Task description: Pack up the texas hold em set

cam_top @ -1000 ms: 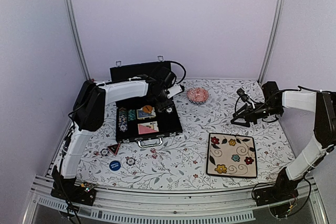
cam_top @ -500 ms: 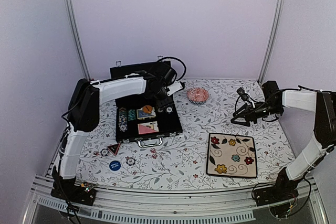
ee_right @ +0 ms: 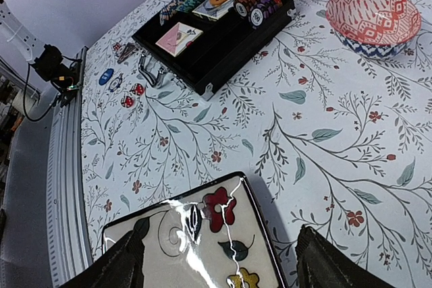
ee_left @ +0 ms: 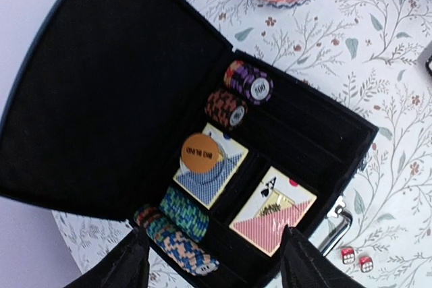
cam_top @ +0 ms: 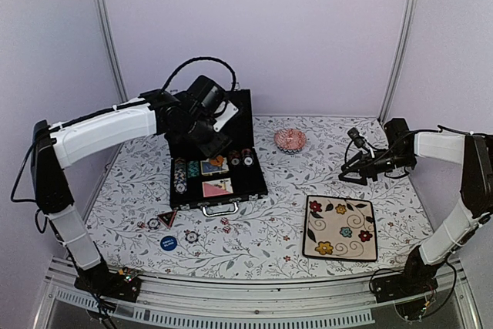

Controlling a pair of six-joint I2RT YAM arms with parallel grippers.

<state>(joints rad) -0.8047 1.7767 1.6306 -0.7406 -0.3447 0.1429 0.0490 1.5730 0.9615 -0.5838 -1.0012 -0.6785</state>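
So the left tool (ee_left: 214, 261) is held up over the open black case (ee_left: 317, 146), its fingers (ee_left: 128, 264) spread wide with nothing between them. Right below it, two card decks can be seen inside the case: a blue-backed deck (ee_left: 214, 179) and a red-backed deck (ee_left: 273, 212). One orange disc (ee_left: 200, 154) is laid on the blue one. Two short chip stacks (ee_left: 250, 82) are stood beyond the decks, and two long rows of chips (ee_left: 181, 224) are lined up nearest the tool. Two dice (ee_left: 356, 258) are left out on the bench (ee_left: 398, 99), just past the case handle. One blue button (cam_top: 169, 242) and what look like two loose chips (cam_top: 192, 236) are also out on the bench, well apart from that tool.

The right tool (ee_right: 223, 264) is opened wide too and is empty, hung just above one flowered plate (ee_right: 202, 234). One pink bowl (ee_right: 373, 15) is seen far ahead of it.
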